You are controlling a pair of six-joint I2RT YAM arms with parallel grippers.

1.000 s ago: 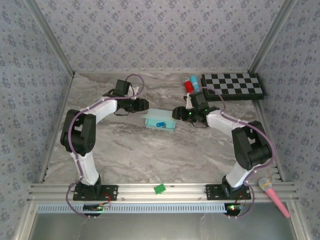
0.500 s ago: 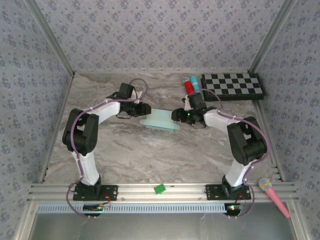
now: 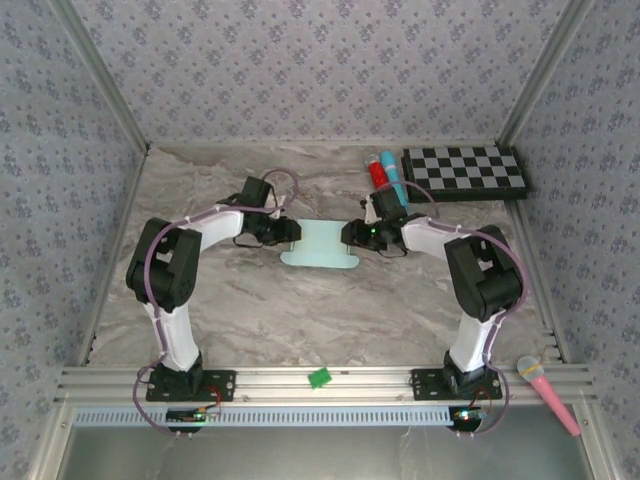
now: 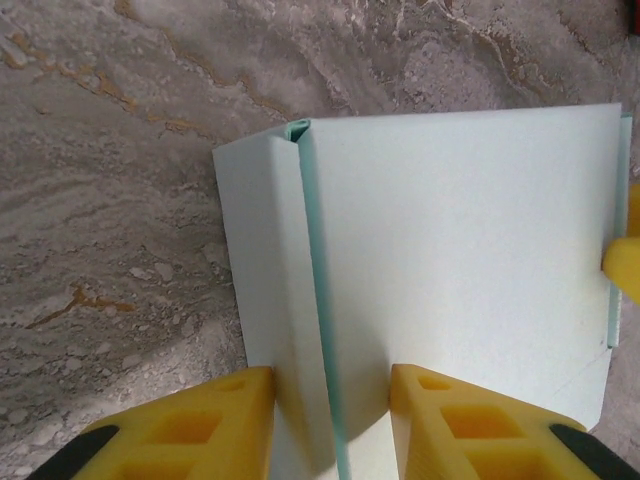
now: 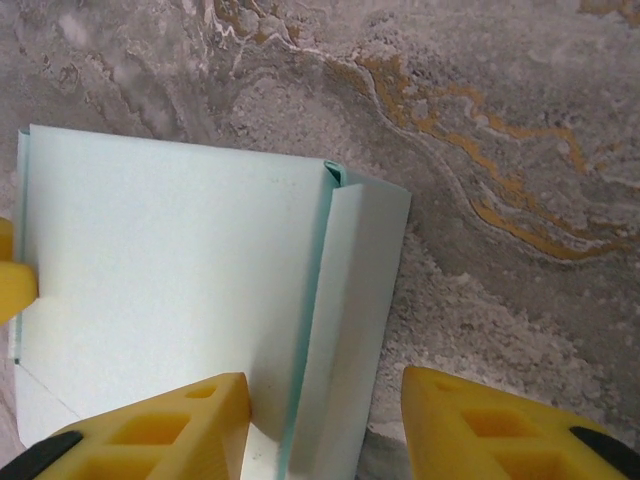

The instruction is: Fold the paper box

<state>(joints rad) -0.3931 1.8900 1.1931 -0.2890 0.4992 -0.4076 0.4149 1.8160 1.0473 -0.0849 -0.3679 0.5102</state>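
The paper box (image 3: 322, 244) lies flat on the marble table, a pale aqua card with its wide face up, between my two grippers. My left gripper (image 3: 284, 232) stands at its left end. In the left wrist view the box (image 4: 460, 250) has a raised fold, and the left gripper (image 4: 332, 378) is open, its yellow fingers (image 4: 220, 425) on either side of that fold. My right gripper (image 3: 352, 235) is at the right end. In the right wrist view the right gripper (image 5: 325, 380) is open over the box (image 5: 170, 270), one finger above the card and the other beyond its folded edge.
A checkerboard (image 3: 465, 172) lies at the back right, with a red tube (image 3: 379, 172) and a slim blue tube (image 3: 396, 180) beside it. A pink object (image 3: 547, 394) and a small green piece (image 3: 320, 377) rest on the front rail. Patterned walls close in three sides.
The box stood open on the table with a small blue piece in it. Its lid has now been folded down over it, and both grippers have come down and inward with it.
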